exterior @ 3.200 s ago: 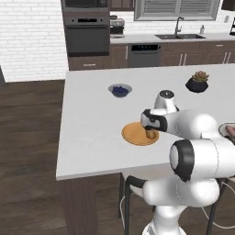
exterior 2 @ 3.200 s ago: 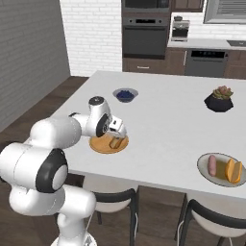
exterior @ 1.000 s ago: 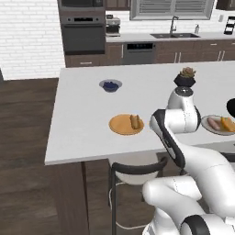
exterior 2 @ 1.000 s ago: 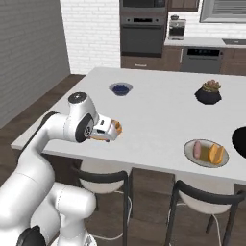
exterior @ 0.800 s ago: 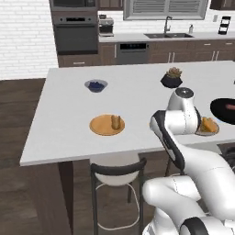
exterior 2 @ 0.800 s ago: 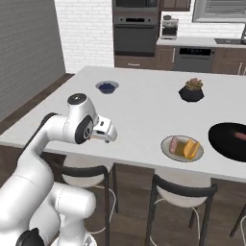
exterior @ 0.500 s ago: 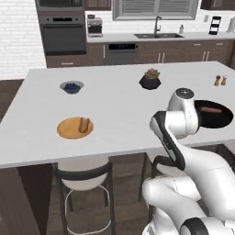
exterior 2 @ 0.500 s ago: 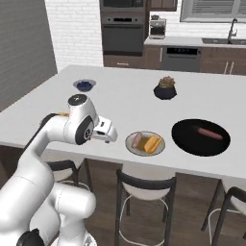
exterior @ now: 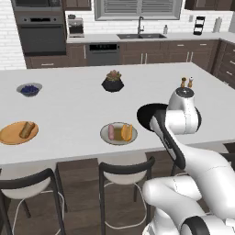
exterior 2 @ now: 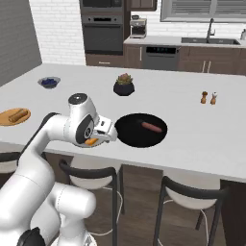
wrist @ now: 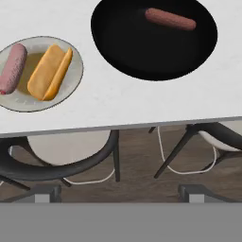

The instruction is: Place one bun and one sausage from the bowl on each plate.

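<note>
The black bowl (wrist: 142, 52) lies on the white counter with one sausage (wrist: 170, 19) in it. Beside it sits the pale grey plate (wrist: 71, 52), carrying a sausage (wrist: 14, 68) and a split bun (wrist: 49, 72). The orange-tan plate (exterior: 11, 137) lies far to the left with a bun (exterior: 27, 130) on it; I cannot tell if a sausage lies with it. My gripper (exterior 2: 107, 135) hovers above the counter's front edge, between grey plate and bowl (exterior 2: 129, 137). It looks down on both, open and holding nothing.
A black plant pot (exterior: 112, 82) stands mid-counter and a small grey bowl of blue berries (exterior: 29, 89) at the far left. Salt and pepper shakers (exterior 2: 209, 98) stand to the right. Stools (exterior: 124, 179) line the counter's front edge.
The base has driven right along the counter, so the whole scene slid left and the black bowl came into view. The gripper stayed open and empty.
</note>
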